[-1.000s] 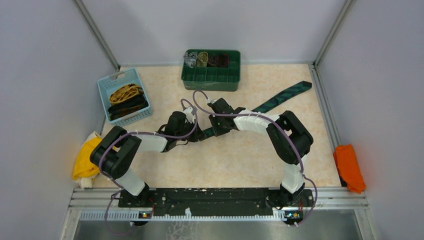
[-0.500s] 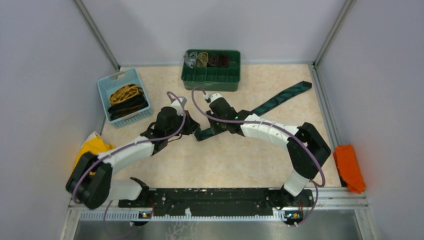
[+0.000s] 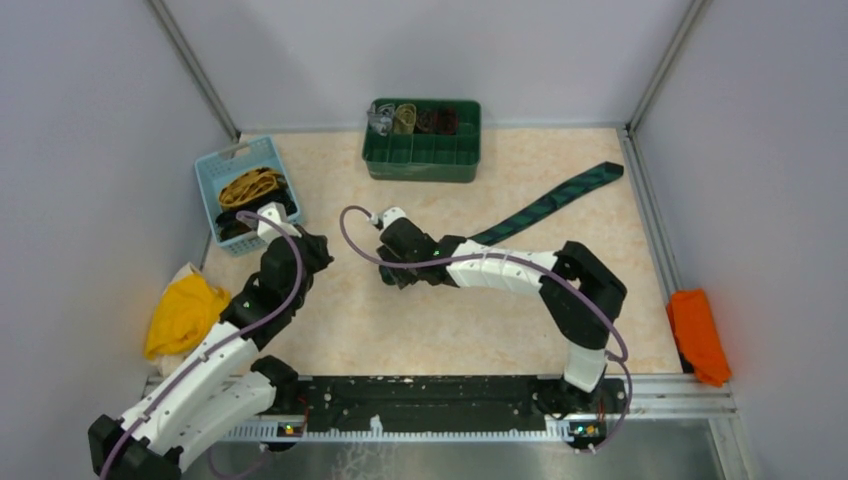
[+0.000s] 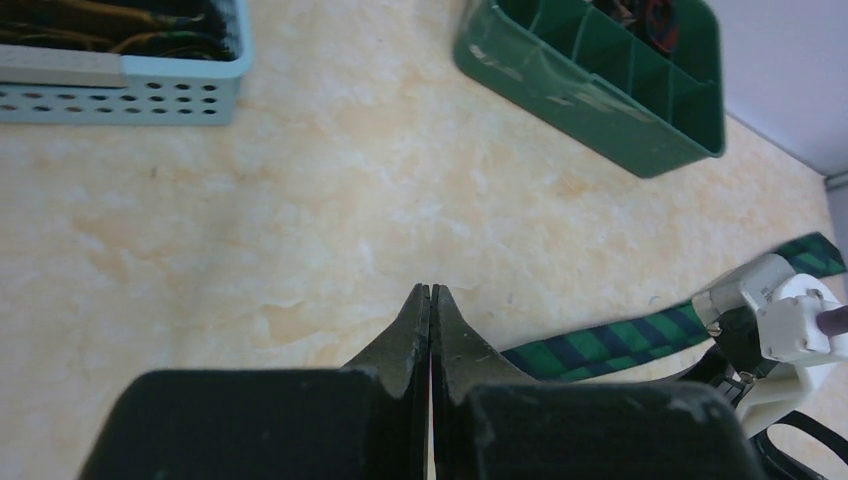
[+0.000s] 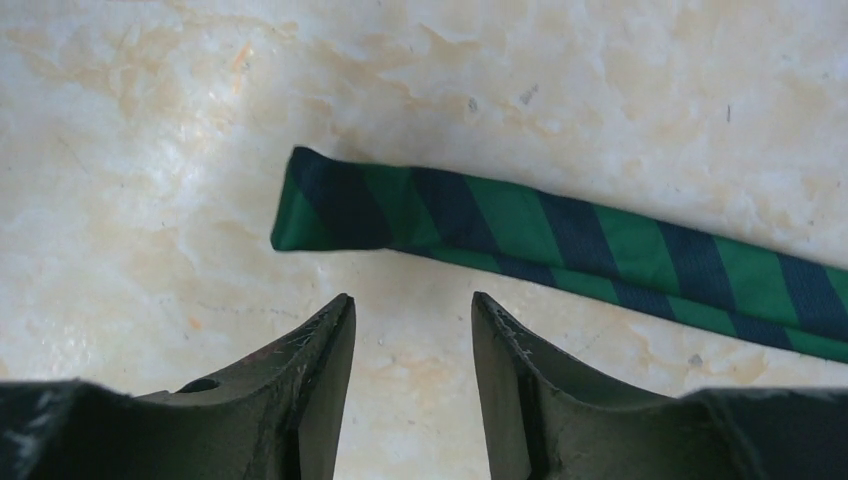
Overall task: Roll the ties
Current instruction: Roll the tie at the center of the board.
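Green striped tie point(image 3: 548, 206) lying flat and unrolled on the counter point(image 3: 480, 320), running diagonally from the centre toward the back right corner. Right fingers point(image 5: 343, 318) stand parted just short of the tie's blunt near end, not touching it. Left fingers point(image 4: 430, 300) are pressed together with nothing between them, near the blue basket point(image 3: 212, 166) holding loose yellow and black ties point(image 3: 252, 196). Green tray point(image 3: 420, 166) at the back holds rolled ties point(image 3: 412, 119).

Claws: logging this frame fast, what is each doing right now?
Left claw: closed, empty.
Right claw: open, holding nothing; the green striped tie lies just beyond its tips.
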